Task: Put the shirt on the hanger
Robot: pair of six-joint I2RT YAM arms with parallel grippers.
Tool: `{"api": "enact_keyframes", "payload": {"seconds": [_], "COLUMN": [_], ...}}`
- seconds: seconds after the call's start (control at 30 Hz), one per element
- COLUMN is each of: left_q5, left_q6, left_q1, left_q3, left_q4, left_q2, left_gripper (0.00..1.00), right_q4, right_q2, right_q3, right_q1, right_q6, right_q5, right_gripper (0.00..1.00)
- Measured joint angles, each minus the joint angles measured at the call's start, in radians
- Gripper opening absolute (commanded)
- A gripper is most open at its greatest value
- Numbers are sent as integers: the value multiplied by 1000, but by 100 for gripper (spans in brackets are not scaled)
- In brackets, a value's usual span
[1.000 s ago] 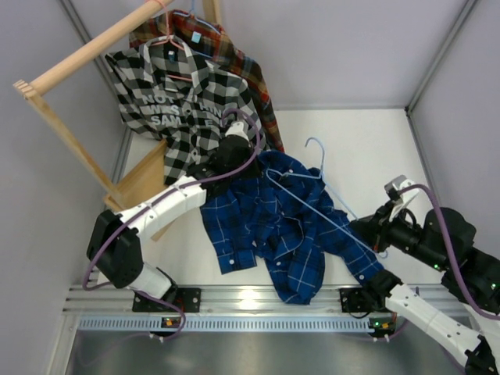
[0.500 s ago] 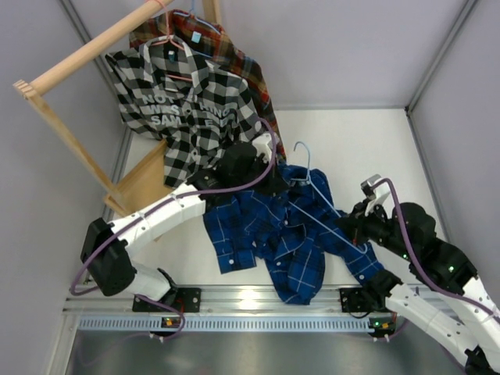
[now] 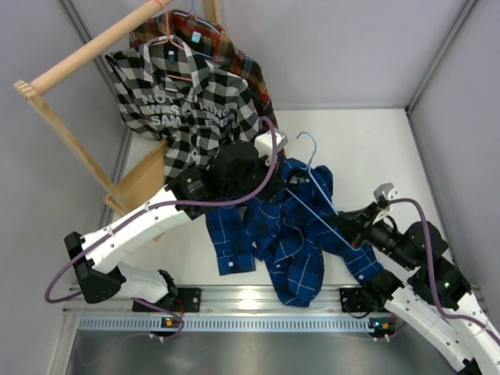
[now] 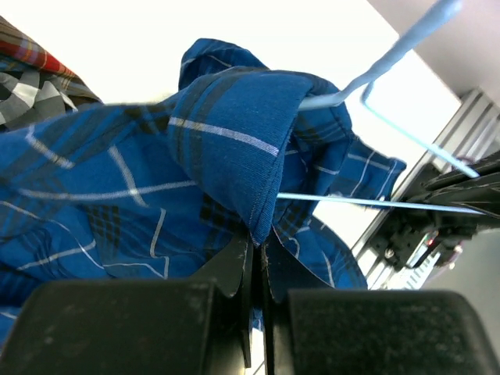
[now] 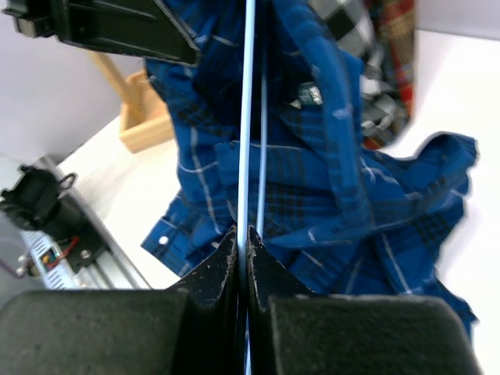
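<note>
The dark blue plaid shirt (image 3: 285,234) lies crumpled on the table, its collar end lifted. My left gripper (image 3: 269,173) is shut on a fold of the shirt (image 4: 234,148) near the collar and holds it up. The light-blue wire hanger (image 3: 316,183) runs across the shirt, its hook (image 3: 306,139) pointing away from me. My right gripper (image 3: 349,226) is shut on the hanger's wire (image 5: 249,117) at its near-right end. In the left wrist view the hanger (image 4: 375,199) passes into the raised fold.
A black-and-white checked shirt (image 3: 181,101) and a red-brown plaid shirt (image 3: 250,78) hang on a wooden rack (image 3: 86,58) at the back left. A wooden base (image 3: 144,183) stands left of the shirt. Grey walls enclose the table; a metal rail (image 3: 250,301) runs along the near edge.
My left gripper has moved right and toward the hanger, carrying the shirt's collar fold. The right gripper has shifted the hanger left. The shirt bunched up under the hanger.
</note>
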Motion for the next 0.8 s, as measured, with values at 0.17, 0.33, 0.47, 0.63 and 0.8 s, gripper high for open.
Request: {"api": "enact_keyframes", "payload": {"seconds": [0.17, 0.33, 0.47, 0.63, 0.8], "left_q5": [-39, -98, -142, -210, -316], "left_q6": [47, 87, 109, 116, 108], "left_q1": [-48, -88, -98, -105, -109], "left_q3": [68, 116, 120, 124, 192], "left_q4": [-100, -191, -250, -307, -374], "left_q2": [11, 16, 16, 11, 12], "left_gripper": [0, 0, 0, 0, 0], "right_q4": [116, 179, 228, 333, 525], "right_q2": [59, 156, 229, 256, 227], "right_q3": [-57, -60, -60, -76, -190], "right_q1": [0, 0, 0, 0, 0], "right_q6": [10, 14, 23, 45, 97], "right_q5": [-143, -219, -251, -285, -308], "right_gripper": [0, 0, 0, 0, 0]}}
